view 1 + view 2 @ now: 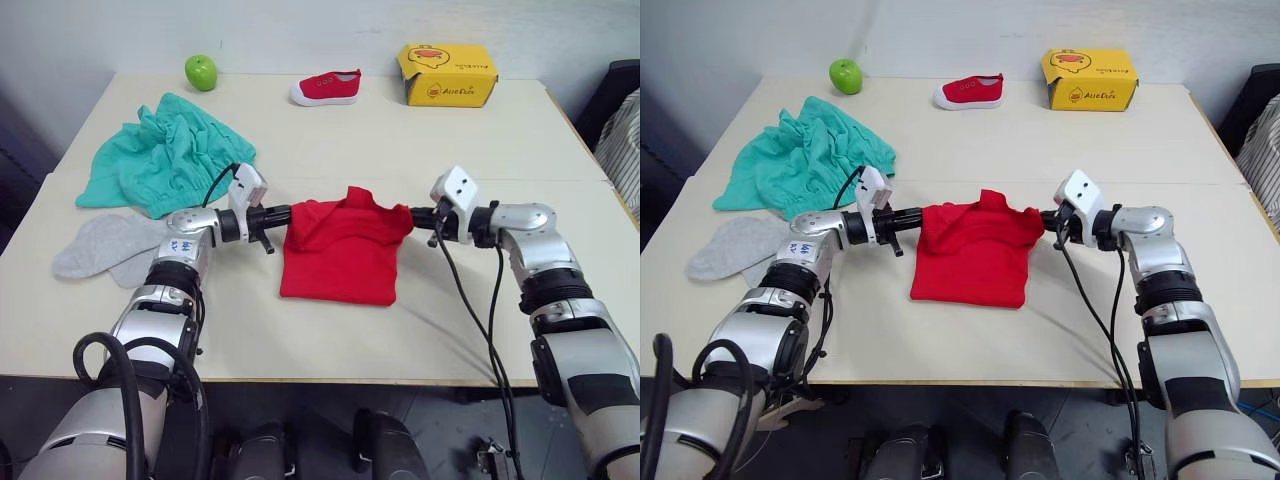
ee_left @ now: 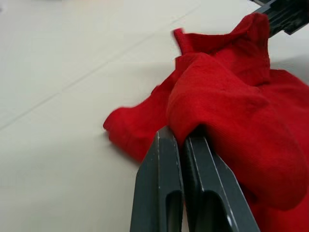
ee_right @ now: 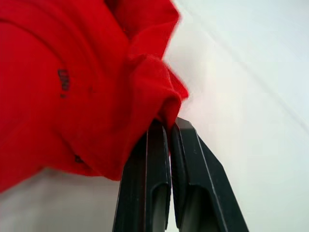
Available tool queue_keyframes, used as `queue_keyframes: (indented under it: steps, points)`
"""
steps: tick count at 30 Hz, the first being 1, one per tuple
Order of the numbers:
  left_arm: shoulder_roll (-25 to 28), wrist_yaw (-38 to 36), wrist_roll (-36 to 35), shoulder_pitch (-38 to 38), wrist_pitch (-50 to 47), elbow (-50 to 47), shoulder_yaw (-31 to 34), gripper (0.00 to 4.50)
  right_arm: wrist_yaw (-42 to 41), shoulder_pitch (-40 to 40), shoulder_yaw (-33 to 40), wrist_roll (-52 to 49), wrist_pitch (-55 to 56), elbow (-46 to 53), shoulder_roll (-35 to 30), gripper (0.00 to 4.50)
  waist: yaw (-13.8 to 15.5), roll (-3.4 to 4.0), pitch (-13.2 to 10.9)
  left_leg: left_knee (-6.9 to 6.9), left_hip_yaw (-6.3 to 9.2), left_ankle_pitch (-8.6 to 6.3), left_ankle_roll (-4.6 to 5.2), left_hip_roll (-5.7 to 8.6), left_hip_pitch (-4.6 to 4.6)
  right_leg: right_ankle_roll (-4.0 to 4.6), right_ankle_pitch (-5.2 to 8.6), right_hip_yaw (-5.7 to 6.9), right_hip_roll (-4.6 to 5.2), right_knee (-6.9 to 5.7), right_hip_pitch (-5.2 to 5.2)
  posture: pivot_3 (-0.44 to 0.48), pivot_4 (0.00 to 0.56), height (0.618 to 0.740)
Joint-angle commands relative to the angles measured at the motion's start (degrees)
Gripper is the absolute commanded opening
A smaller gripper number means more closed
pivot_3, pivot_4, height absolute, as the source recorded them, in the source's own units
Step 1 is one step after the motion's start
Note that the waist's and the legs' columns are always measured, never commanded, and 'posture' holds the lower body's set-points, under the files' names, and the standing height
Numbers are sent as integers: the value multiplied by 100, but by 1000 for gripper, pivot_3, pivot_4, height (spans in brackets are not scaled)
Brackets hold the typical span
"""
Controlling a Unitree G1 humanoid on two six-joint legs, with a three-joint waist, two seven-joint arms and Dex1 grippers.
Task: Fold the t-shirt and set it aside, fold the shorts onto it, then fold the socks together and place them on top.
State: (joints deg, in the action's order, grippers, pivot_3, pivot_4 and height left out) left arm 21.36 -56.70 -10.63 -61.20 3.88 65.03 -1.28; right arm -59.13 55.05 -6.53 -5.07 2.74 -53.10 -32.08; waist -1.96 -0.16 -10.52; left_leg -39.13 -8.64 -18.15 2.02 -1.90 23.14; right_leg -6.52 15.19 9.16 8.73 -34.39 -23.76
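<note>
Red t-shirt (image 1: 340, 252) pinched between left claw (image 1: 283, 215) and right claw (image 1: 415, 214).

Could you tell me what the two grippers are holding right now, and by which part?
Both hold the t-shirt: the left gripper is pinched on its left upper edge, the right gripper on its right upper edge, lifting that end off the table.

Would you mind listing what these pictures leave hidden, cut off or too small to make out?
- T-shirt: its underside and inner folds, hidden by its own top layer, both eye views.
- Dark print on the cloth, right wrist view: too small to read.
- Socks: partly behind the left arm; how the pair overlaps is unclear.
- Yellow box: its small lettering is illegible.
- Striped cloth: cut off by the edge.
</note>
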Motion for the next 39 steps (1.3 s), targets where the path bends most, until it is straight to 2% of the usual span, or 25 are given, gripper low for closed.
queue_keyframes:
  steps: [1,2,3,9,11,14,17,21,24,27,29,31,35,38,39]
  points:
    - [13,483,74,-258,-78,70,236,684,351,63,452,-236,-196,-56,142,0,0,0,0,0,1,3,-1,0,0,0,0,0,0,-2,0,0,150,740]
    - [20,601,101,-269,-82,88,269,1031,524,57,540,-240,-147,-73,185,492,0,0,0,-1,6,5,-3,-1,-1,0,0,0,0,-5,0,0,150,740]
    - [34,758,147,-268,-51,91,291,1305,596,39,579,-215,-129,-85,198,707,0,0,0,0,8,7,-5,-1,0,0,0,-1,0,-8,-3,0,150,740]
    - [275,1850,305,-139,150,137,583,3193,1481,-89,1018,-143,191,-273,-9,2759,-1,0,0,0,18,8,-6,-2,-3,0,0,-4,1,-13,-4,0,150,740]
    - [370,1864,126,-97,127,151,825,3788,1704,-122,1221,-200,336,-352,-173,3412,-3,0,0,0,21,8,-6,-2,-3,0,0,-6,2,-14,-5,0,150,740]
    - [473,1595,55,32,130,65,983,3822,1422,-332,1392,-329,595,-103,-338,4480,-4,0,0,1,17,8,-6,-2,-3,0,0,-6,2,-13,-5,0,150,740]
    - [581,1134,224,268,76,-155,825,3822,791,-782,1467,-608,469,571,-409,4480,0,0,0,1,6,8,-6,-1,-6,0,0,-6,1,-13,-3,0,150,740]
    - [703,910,382,525,-266,-358,661,4461,295,-1748,1333,-865,37,2142,-435,4500,17,0,0,0,0,9,-7,0,-6,0,0,-6,0,-15,-4,0,150,740]
    - [860,614,453,776,-144,-735,557,4461,47,-2442,1179,-1032,-181,3459,-409,4500,22,0,0,0,5,9,-7,0,-5,0,0,-8,1,-18,-6,0,150,740]
    - [1088,-304,137,1394,815,-1716,605,4461,-162,-3217,740,-1004,-177,4847,-370,4500,9,1,1,-1,16,8,-8,-4,-10,2,1,-16,1,-25,-10,0,150,740]
    - [1167,-923,-149,1779,1175,-2339,632,4461,-118,-3479,526,-935,-222,5347,-285,4500,15,1,0,-1,23,6,-12,-10,-15,6,3,-20,-1,-30,-11,0,150,740]
    - [1194,-1243,-252,2060,1321,-2787,545,4461,47,-3554,337,-791,-234,5578,-175,4500,30,1,0,-4,25,6,-12,-10,-20,7,4,-26,0,-35,-12,0,150,740]
    - [1127,-1217,310,2441,1884,-3298,-4,4461,366,-3464,-163,-111,220,5348,60,4500,81,0,1,-16,25,7,-10,-6,-31,8,3,-26,5,-48,-1,0,150,740]
    - [965,-644,824,2380,2283,-2943,-250,4500,723,-3106,-431,452,765,4680,240,3918,86,-1,1,-16,25,7,-8,-3,-33,9,3,-29,8,-50,0,0,150,740]
    - [923,-497,973,2337,2355,-2787,-324,4500,817,-2988,-506,582,905,4448,307,3566,86,-1,1,-16,25,8,-6,-1,-33,10,3,-30,10,-51,-1,0,150,740]
